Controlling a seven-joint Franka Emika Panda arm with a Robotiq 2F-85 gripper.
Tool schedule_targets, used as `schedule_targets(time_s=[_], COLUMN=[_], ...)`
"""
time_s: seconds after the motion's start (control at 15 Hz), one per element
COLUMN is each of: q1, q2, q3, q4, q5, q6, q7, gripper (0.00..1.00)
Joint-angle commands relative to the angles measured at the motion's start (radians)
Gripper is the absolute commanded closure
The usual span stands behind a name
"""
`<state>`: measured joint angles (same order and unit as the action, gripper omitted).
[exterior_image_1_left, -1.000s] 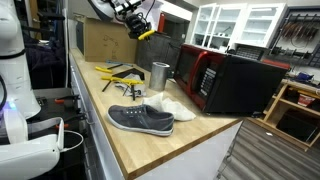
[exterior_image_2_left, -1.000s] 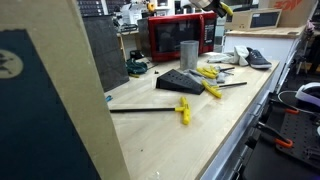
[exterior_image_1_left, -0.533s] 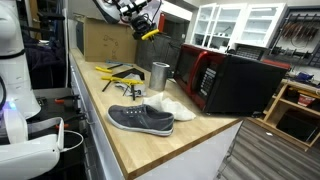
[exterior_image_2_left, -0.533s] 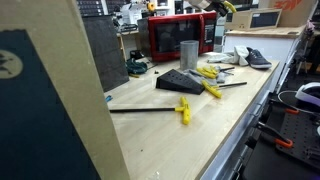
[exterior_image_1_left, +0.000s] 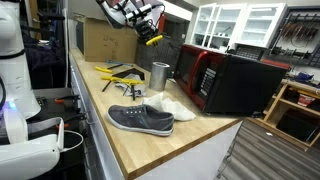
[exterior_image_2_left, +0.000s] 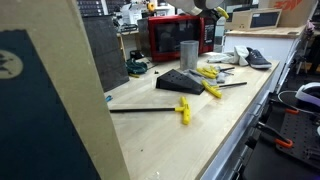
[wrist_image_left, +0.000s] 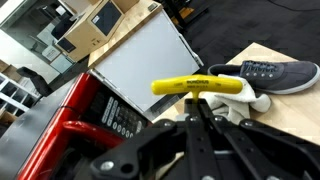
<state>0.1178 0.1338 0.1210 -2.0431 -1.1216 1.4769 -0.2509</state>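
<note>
Your jaws are clamped on the thin dark metal shaft of a T-shaped tool with a smooth yellow plastic handle (wrist_image_left: 200, 87). The wrist view shows this clearly: the handle lies crosswise just above the black fingertips. In both exterior views you hold this tool (exterior_image_1_left: 153, 40) high in the air, well apart from the light wooden surface (exterior_image_1_left: 190, 140) and near the top of the boxy red-and-black microwave (exterior_image_1_left: 225, 80).

A cylindrical shiny metal cup (exterior_image_1_left: 160, 75) stands upright on the surface just beside the microwave. Its inside can be seen only in part. The microwave door has a dark window, and what is behind it is not visible.

A grey canvas sneaker with a white sole (exterior_image_1_left: 140, 119) lies on its sole near the edge of the surface, and a soft crumpled white cloth (exterior_image_1_left: 170, 105) touches it on the microwave's side. Several more yellow-handled tools (exterior_image_2_left: 208, 72) lie flat beyond the cup, next to a black wedge-shaped block with holes. They are the same kind as the tool you hold. A brown cardboard box (exterior_image_1_left: 105, 40) stands at the far end.

In an exterior view the tool is close to the upper frame edge.
</note>
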Motion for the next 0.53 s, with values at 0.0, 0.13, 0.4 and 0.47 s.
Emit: schedule_targets(time_s=[0.0, 0.13, 0.4, 0.47], q1=[0.012, 0.021, 0.038, 0.04], q2=[0.097, 0.151, 0.25, 0.274], q3=[0.008, 0.01, 0.008, 0.006], q4=[0.111, 0.16, 0.253, 0.276], q5=[-0.016, -0.021, -0.033, -0.037], q6=[-0.029, -0.033, -0.042, -0.043], q7=[0.005, -0.004, -0.018, -0.023], gripper=[0.99, 0.99, 0.99, 0.99])
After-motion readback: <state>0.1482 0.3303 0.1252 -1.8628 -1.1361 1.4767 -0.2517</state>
